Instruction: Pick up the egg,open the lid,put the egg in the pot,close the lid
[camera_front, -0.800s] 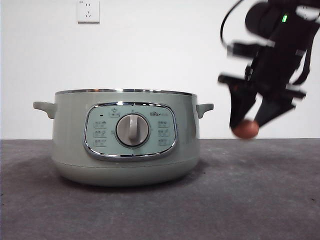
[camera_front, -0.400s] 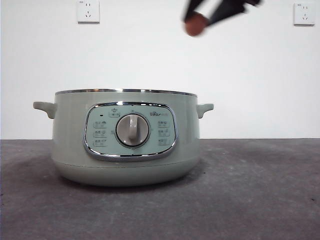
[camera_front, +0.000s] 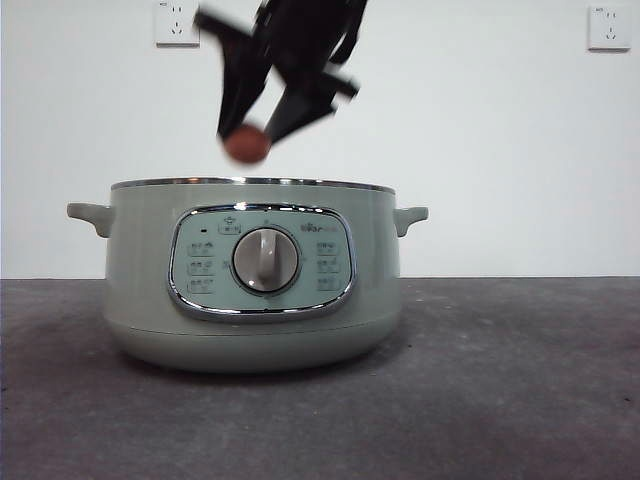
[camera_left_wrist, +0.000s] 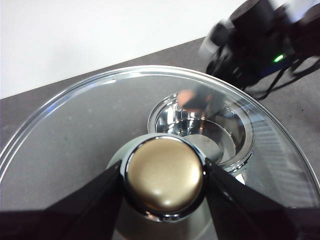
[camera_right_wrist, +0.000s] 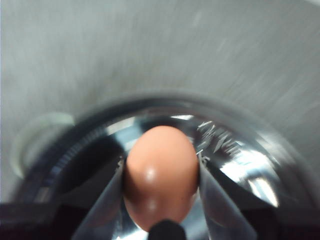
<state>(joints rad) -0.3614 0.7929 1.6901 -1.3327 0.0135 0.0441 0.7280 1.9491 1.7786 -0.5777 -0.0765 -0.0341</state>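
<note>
Egg (camera_right_wrist: 160, 175) between right fingers (camera_right_wrist: 107, 200) (above pot (camera_front: 250, 285))

below the right gripper (camera_front: 250, 135) fingers (camera_right_wrist: 107, 200) the pot (camera_front: 255, 285) mouth lies open, air between; lid (camera_left_wrist: 90, 120) held aside.

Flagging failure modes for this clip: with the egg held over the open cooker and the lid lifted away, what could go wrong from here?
1. The small brown-orange egg hangs above the pale sage-green cooker rim in the right claw; released from there it may crack on the steel interior.
2. The left claw pinches only the rounded metal-topped knob of the clear glass lid; it could slip or swing.
3. The claws work close together and might collide.
</note>
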